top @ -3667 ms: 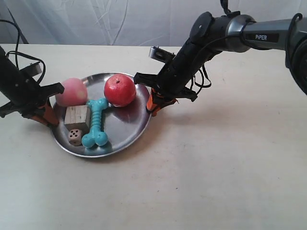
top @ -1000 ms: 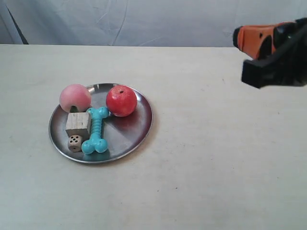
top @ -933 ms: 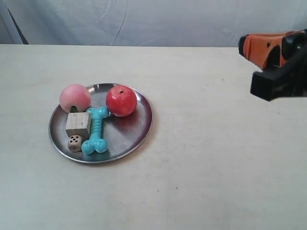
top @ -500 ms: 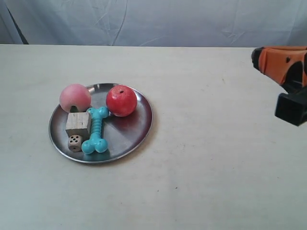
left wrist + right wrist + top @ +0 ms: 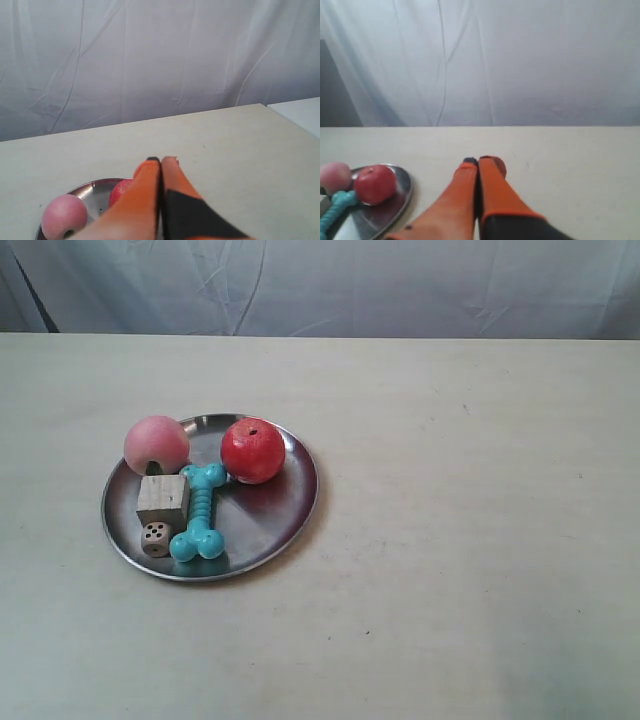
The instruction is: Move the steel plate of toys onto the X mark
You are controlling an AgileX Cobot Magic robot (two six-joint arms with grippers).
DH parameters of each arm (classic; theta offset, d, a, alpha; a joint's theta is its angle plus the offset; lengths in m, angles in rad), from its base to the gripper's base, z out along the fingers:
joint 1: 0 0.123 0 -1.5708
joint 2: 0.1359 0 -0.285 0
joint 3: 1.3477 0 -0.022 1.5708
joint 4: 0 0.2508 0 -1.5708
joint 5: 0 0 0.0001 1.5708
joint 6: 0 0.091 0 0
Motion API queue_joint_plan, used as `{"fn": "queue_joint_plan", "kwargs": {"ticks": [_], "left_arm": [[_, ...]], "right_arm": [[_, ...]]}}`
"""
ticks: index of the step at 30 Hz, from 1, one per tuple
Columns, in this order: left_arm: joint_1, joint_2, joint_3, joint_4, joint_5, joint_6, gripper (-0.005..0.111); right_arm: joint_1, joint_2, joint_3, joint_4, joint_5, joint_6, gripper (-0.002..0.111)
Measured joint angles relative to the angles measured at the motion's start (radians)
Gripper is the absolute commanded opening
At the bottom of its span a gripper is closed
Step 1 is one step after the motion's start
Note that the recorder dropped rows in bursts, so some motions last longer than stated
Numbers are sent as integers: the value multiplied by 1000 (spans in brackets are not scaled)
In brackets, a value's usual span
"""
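Observation:
The steel plate point(image 5: 288, 525) lies flat on the table, left of the middle. On it sit a pink ball point(image 5: 157, 445), a red ball point(image 5: 252, 450), a turquoise bone point(image 5: 200, 512), a wooden cube point(image 5: 163, 498) and a small die point(image 5: 155, 537). No arm shows in the exterior view. My left gripper point(image 5: 161, 160) is shut and empty, raised, with the plate point(image 5: 95, 189), pink ball point(image 5: 62, 222) and red ball point(image 5: 121, 190) beyond it. My right gripper point(image 5: 477, 161) is shut and empty, off to the side of the plate point(image 5: 404, 187) and red ball point(image 5: 375, 184). No X mark shows.
A white cloth backdrop point(image 5: 330, 285) hangs behind the table's far edge. The pale tabletop point(image 5: 480, 520) stretches to the right of the plate, with a few tiny dark specks. A lighter surface point(image 5: 300, 112) borders the table in the left wrist view.
Both grippers were at the plate's rim 3.7 s ago and have let go. The arm at the exterior view's right has drawn back out of frame. The plate rests slightly nearer.

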Motion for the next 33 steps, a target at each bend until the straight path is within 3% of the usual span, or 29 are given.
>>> {"fn": "queue_joint_plan", "kwargs": {"ticks": [5,11,33], "left_arm": [[0,-1,0,11,0,-8,0],[0,-1,0,17,-2,-20,0],[0,-1,0,53,26,-20,0]], "right_arm": [[-86,-54,99,2,12,0,0],[-99,-105,210,2,20,0,0],[-99,-113,221,17,66,0,0]]}}
